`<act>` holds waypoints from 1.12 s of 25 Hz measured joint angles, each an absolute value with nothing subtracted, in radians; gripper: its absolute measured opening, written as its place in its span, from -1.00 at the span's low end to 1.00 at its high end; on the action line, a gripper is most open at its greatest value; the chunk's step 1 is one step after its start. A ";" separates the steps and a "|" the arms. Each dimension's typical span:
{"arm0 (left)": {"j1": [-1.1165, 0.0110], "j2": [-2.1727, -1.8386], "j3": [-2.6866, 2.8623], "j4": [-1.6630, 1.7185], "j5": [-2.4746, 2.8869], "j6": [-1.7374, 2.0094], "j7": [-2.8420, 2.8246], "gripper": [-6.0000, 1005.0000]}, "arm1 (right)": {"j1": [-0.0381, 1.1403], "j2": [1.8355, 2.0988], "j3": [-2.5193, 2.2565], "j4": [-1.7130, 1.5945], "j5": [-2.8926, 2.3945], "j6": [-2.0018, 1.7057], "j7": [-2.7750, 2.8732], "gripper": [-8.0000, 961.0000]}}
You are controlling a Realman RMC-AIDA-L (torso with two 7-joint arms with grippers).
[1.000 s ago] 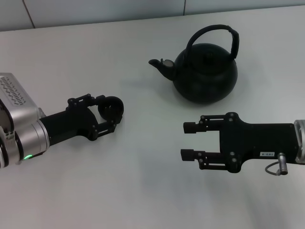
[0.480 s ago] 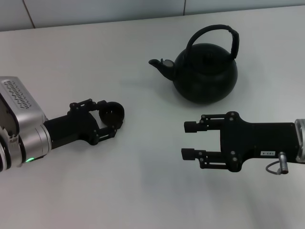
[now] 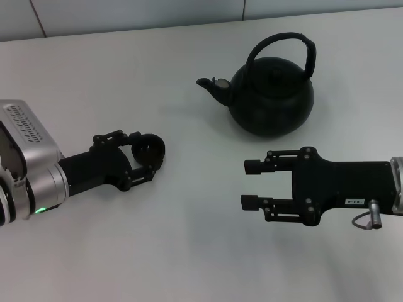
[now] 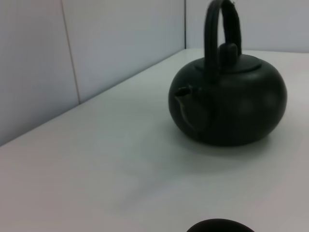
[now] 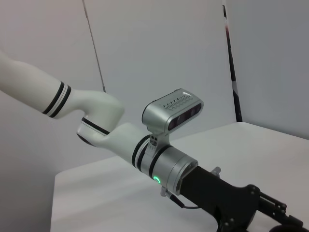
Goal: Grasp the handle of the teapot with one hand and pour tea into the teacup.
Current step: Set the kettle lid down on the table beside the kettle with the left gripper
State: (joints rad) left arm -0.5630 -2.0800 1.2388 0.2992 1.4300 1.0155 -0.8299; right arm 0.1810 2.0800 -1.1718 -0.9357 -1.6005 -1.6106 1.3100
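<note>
Left end effector clasping teacup, right end effector parted, holding nothing

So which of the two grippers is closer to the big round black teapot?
The right gripper, open, sits just in front of the big round black teapot. The left gripper, shut on the tiny black teacup, is farther off, on the spout's side.

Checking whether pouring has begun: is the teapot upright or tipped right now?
Upright. The teapot sits flat on the table, handle arching overhead, lid level in the left wrist view. The open right pincer is clear of it.
</note>
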 joint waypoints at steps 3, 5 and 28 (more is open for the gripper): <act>-0.563 -2.080 1.247 0.299 1.428 1.014 -0.830 0.47 | 0.184 2.080 -1.172 -0.936 -1.601 -1.609 1.310 0.24; -0.564 -2.080 1.252 0.300 1.426 1.013 -0.830 0.48 | 0.184 2.080 -1.172 -0.936 -1.601 -1.607 1.310 0.24; -0.555 -2.080 1.265 0.325 1.429 1.033 -0.868 0.65 | 0.182 2.080 -1.172 -0.936 -1.602 -1.601 1.308 0.24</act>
